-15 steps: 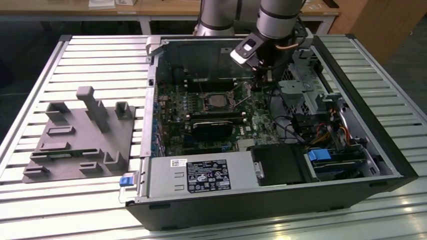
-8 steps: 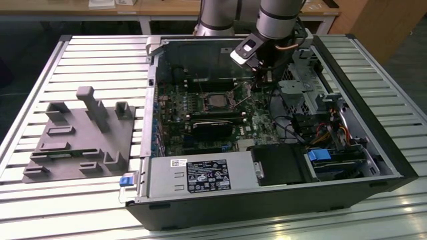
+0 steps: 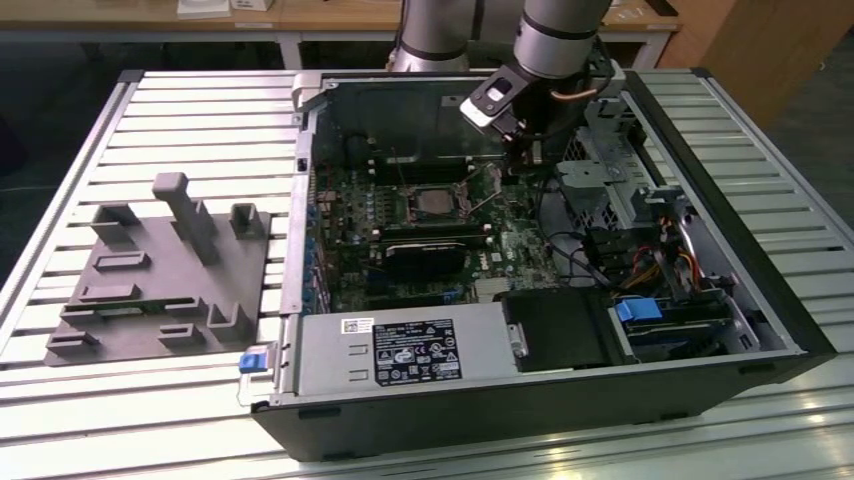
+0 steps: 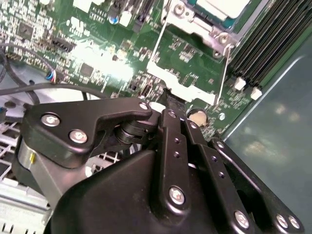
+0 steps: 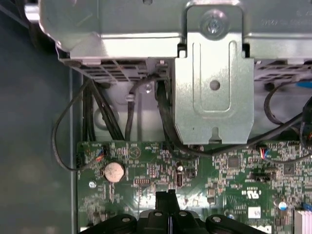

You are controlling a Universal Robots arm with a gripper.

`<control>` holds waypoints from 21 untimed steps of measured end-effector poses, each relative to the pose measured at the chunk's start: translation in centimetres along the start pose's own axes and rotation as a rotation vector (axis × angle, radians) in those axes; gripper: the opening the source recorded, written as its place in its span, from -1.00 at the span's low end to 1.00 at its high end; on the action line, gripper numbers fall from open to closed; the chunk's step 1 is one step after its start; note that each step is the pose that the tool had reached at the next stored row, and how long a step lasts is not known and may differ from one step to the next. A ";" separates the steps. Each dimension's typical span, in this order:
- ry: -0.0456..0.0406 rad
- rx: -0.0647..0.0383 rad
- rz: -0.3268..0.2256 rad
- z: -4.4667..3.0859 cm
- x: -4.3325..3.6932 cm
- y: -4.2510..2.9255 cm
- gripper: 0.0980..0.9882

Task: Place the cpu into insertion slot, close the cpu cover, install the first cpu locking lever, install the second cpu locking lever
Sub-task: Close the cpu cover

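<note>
Cpu (image 3: 431,204) is seen seated in slot (image 3: 404,203), mid-board inside the open case (image 3: 534,425) on the counter (image 3: 174,110). Fingers (image 5: 162,201) are pressed together, nothing seen gripped, and are held low over the board near the slot, on the exterior view's right. Coin cell (image 5: 114,171) is close by.

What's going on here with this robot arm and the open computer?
A robot arm is working inside an open computer case on a slatted table. The chip already sits in its socket on the green board, with the metal cover frame swung open beside it. The closed gripper hovers low over the board beside the socket, near a coin battery. Whether the two thin levers are latched is hard to tell.
</note>
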State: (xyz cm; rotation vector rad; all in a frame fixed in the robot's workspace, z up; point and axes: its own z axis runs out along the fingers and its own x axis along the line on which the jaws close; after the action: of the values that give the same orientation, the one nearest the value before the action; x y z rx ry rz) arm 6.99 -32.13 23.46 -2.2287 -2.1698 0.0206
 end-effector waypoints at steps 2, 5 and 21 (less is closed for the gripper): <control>-0.0007 0.023 0.000 0.01 0.00 0.04 -0.99; -0.0018 0.065 0.001 0.03 0.00 0.10 -0.99; -0.0035 0.126 0.002 0.08 0.03 -0.74 -0.99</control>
State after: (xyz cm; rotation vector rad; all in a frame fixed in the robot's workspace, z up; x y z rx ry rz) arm 6.25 -32.08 23.40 -2.1639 -2.1051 0.1566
